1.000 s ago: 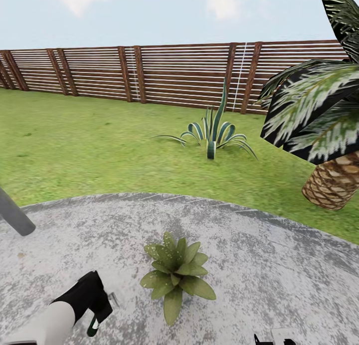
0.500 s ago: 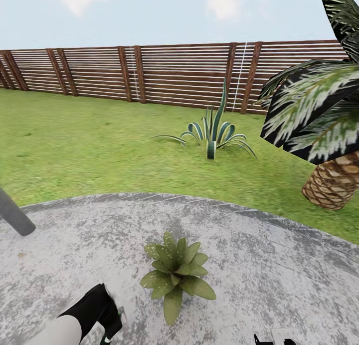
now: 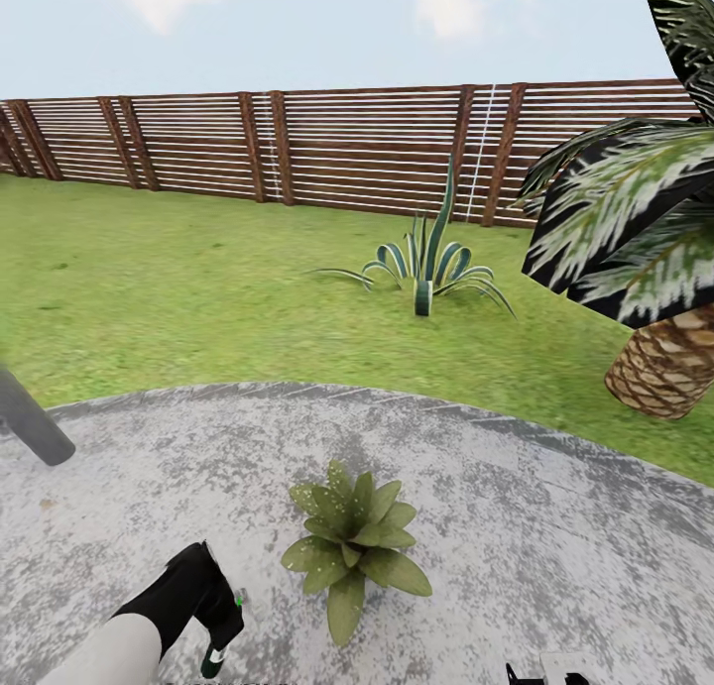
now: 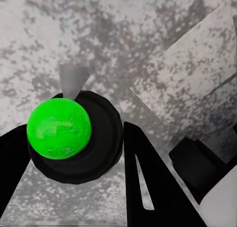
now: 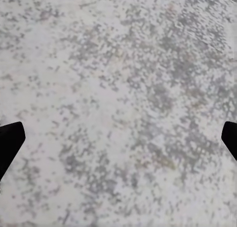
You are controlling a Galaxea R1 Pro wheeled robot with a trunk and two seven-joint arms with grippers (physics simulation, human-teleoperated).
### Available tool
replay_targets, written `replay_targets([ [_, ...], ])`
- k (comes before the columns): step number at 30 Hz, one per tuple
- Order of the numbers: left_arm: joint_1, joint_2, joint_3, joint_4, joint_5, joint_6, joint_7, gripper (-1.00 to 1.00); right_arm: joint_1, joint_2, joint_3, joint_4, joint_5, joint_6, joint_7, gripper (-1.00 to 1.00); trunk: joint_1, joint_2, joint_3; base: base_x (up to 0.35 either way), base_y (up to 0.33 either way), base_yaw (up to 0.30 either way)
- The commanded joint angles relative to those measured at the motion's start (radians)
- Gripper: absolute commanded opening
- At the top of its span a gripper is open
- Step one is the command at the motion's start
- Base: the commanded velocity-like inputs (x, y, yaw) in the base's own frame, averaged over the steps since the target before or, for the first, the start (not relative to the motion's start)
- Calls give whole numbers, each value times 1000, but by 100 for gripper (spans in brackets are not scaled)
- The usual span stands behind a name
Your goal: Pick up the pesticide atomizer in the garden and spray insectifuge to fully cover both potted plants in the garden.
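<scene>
Since a second ago, left end effector (image 3: 220,633) has swung right toward the near potted plant (image 3: 353,546), apparently clamped on the pesticide atomizer (image 3: 214,655) (green marker above it); aim its nozzle across every leaf.

Outdoor garden: green lawn (image 3: 149,308), grey paved circle (image 3: 516,526), slatted wooden fence (image 3: 347,145) far, palm (image 3: 645,249) right, open sky.

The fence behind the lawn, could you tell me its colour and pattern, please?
Brown horizontal slats with darker posts on the fence; clearest in the head view.
</scene>
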Motion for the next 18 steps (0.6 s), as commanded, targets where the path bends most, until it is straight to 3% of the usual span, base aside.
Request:
replay_targets([
  [1,5,-2,3,-3,-5,7,-5,-100,0,0,9,0,-9,-3,-3,100,0,0,-1,0,0,230],
  [7,10,-3,1,-4,-10,6,-1,-100,0,-3,8,0,-9,-3,-3,100,0,0,-1,0,-31,127],
  [15,9,-2,3,-5,-10,10,-1,-100,0,-7,8,0,-9,-3,-4,100,0,0,-1,1,-244,3],
  [18,-1,-1,3,-6,-10,59,-1,-100,0,-4,9,-1,-9,-3,-4,100,0,0,-1,-228,-183,7],
])
